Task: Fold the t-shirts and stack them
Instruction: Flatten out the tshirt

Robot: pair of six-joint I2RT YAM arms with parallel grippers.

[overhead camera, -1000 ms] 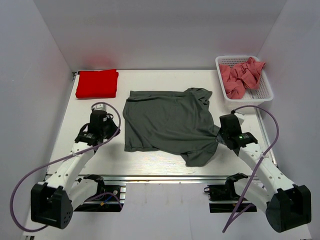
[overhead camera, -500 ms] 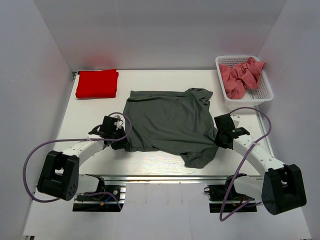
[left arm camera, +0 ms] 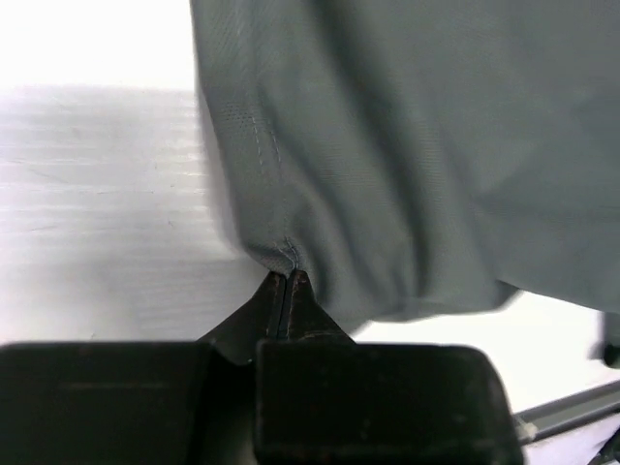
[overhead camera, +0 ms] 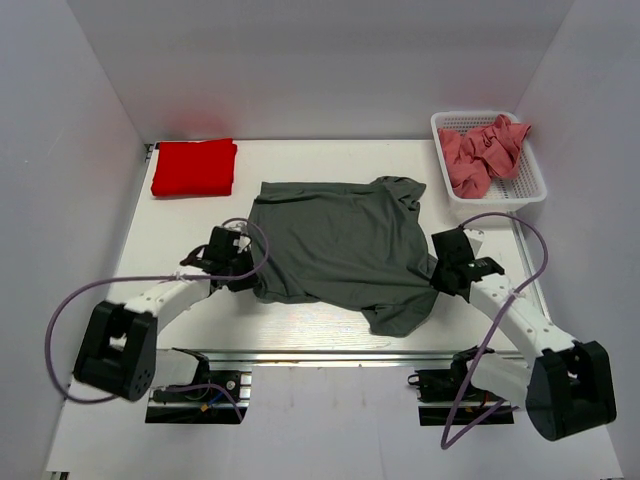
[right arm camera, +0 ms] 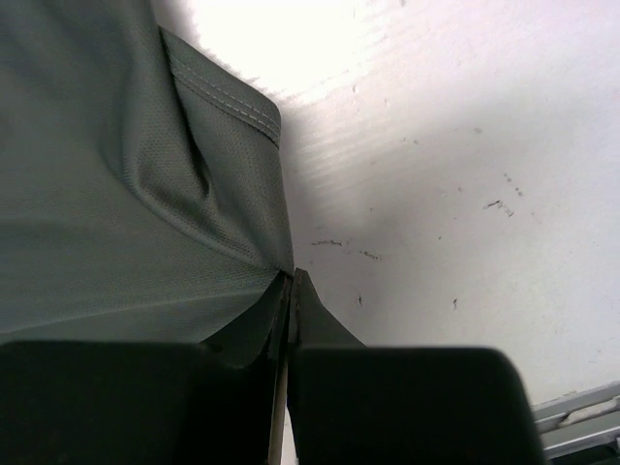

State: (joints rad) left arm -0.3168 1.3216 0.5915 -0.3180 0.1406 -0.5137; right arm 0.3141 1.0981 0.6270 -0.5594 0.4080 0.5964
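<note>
A dark grey t-shirt (overhead camera: 335,245) lies spread out in the middle of the table, with one sleeve hanging toward the near edge. My left gripper (overhead camera: 246,277) is low at the shirt's near left corner. In the left wrist view its jaws (left arm camera: 289,277) are closed, with the hem corner of the grey shirt (left arm camera: 407,165) pinched at the tips. My right gripper (overhead camera: 437,272) is at the shirt's right edge. Its jaws (right arm camera: 293,276) are closed on the grey fabric (right arm camera: 116,194) beside a stitched hem. A folded bright red t-shirt (overhead camera: 194,167) lies at the back left.
A white mesh basket (overhead camera: 530,185) at the back right holds crumpled dusty pink t-shirts (overhead camera: 480,150). Grey walls enclose the white table (overhead camera: 330,310) on three sides. A metal rail runs along the near edge, with both arm bases on its near side.
Both arms have dropped low to the table. My left gripper has moved right onto the shirt's near left corner, and my right gripper has settled at its right edge. That corner is now slightly drawn in.
</note>
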